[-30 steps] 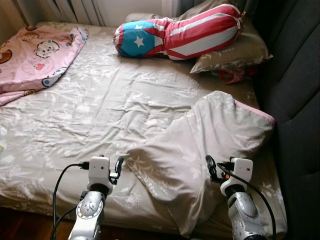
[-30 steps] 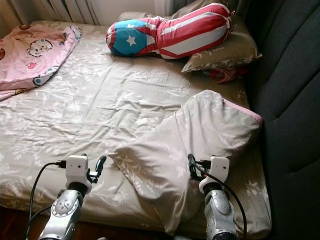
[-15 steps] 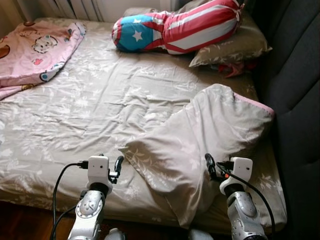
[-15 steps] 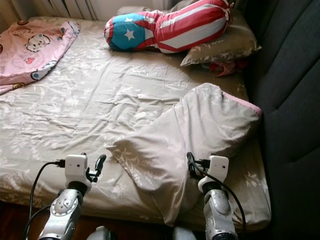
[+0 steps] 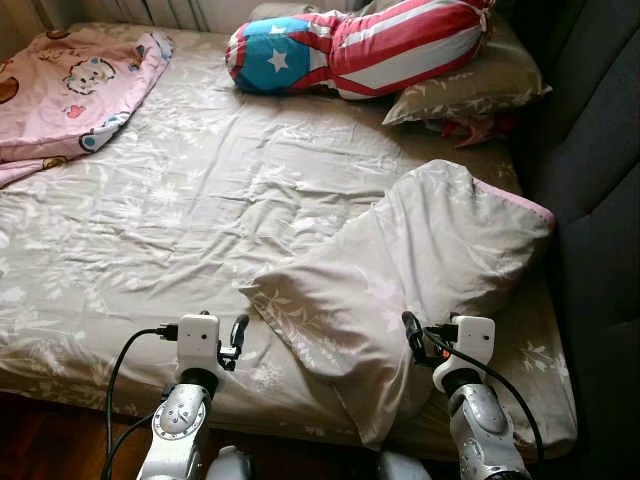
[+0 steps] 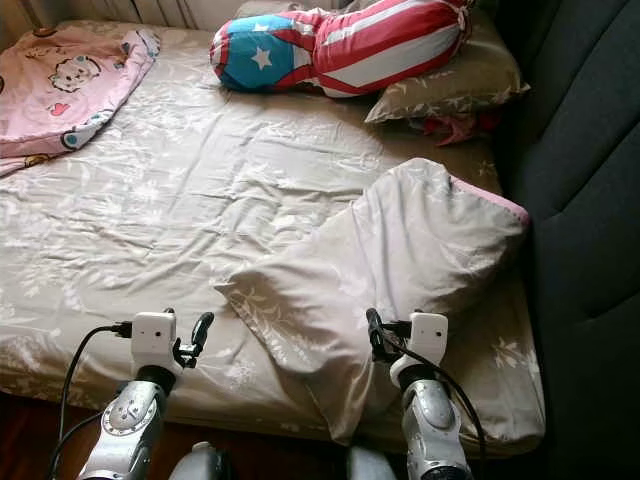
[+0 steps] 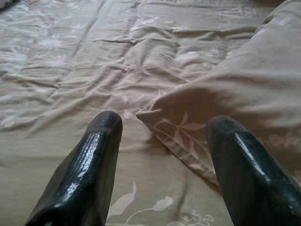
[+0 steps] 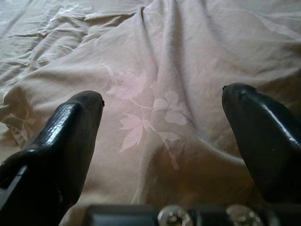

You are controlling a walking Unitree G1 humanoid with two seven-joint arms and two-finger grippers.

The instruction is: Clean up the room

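Left gripper: your left gripper (image 7: 162, 155) hangs low over the near edge of the bed, with its two black fingers (image 7: 89, 165) spread wide and nothing between them. In the wrist view the corner of the pillow sits in the gap ahead of the fingers, not touching them.

Right gripper: your right gripper (image 8: 162, 141) is also spread wide and holds nothing. It hovers just above the near end of the pillow, and leaf-printed fabric shows between its fingers (image 8: 61, 136).

Pillow: the big beige pillow (image 5: 400, 290) lies slantwise on the right side of the bed. Its near end droops over the mattress edge beside your right gripper. Its far end, with a strip of pink trim, leans against the headboard.

Bed: the bed (image 5: 150, 250) is covered by a wrinkled beige sheet with a pale flower print. It stretches from your grippers to the far wall.

Headboard: a dark grey padded headboard (image 5: 600, 200) runs along your right side.

Bolster: a long cushion (image 5: 350, 55) with red and white stripes and a blue end bearing a white star lies across the far end of the bed. It rests partly on a second beige pillow (image 5: 470, 85).

Red cloth: a small crumpled red cloth (image 5: 470, 128) peeks out beside that second pillow, near the headboard.

Blanket: a pink blanket (image 5: 65, 95) with cartoon pictures is bunched at the far left corner of the bed, well apart from both grippers.
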